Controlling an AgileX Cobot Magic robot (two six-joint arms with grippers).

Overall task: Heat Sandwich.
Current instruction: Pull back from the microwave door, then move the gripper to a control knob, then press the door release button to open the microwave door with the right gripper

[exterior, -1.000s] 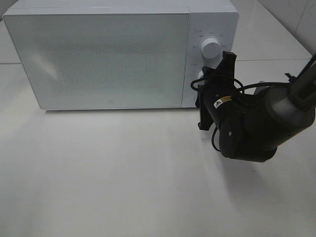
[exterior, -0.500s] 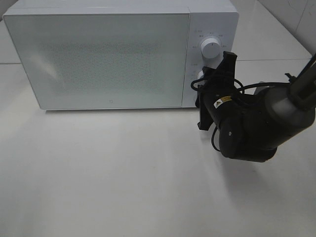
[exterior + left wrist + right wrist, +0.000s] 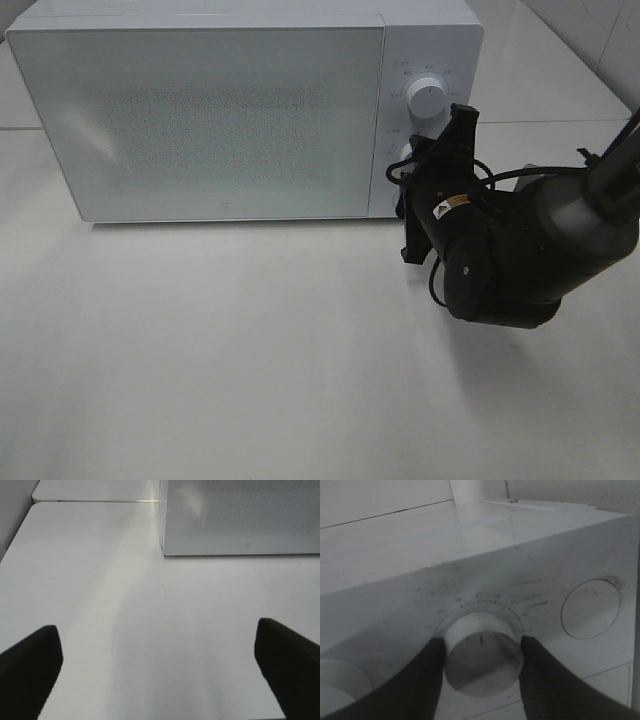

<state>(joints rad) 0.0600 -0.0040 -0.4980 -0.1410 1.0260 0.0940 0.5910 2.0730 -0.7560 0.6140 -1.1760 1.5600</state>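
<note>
The sandwich is hidden; no view shows it. The white microwave (image 3: pixel 230 110) stands at the back of the table with its door shut. At the control panel, my right gripper (image 3: pixel 424 168) reaches in from the right and is shut on the lower knob (image 3: pixel 482 655). Its dark fingers (image 3: pixel 427 680) press both sides of that knob, which carries a small red mark. The upper knob (image 3: pixel 427 97) is free. My left gripper (image 3: pixel 160 680) is out of the high view. In its wrist view it hangs open over bare table, fingers (image 3: pixel 30 672) wide apart, short of the microwave's front corner (image 3: pixel 165 550).
A round recessed button (image 3: pixel 590 609) sits on the panel beside the gripped knob. The white table (image 3: pixel 220 350) stretches in front of the microwave. The right arm's bulky black body (image 3: pixel 510 260) stands over the table's right side.
</note>
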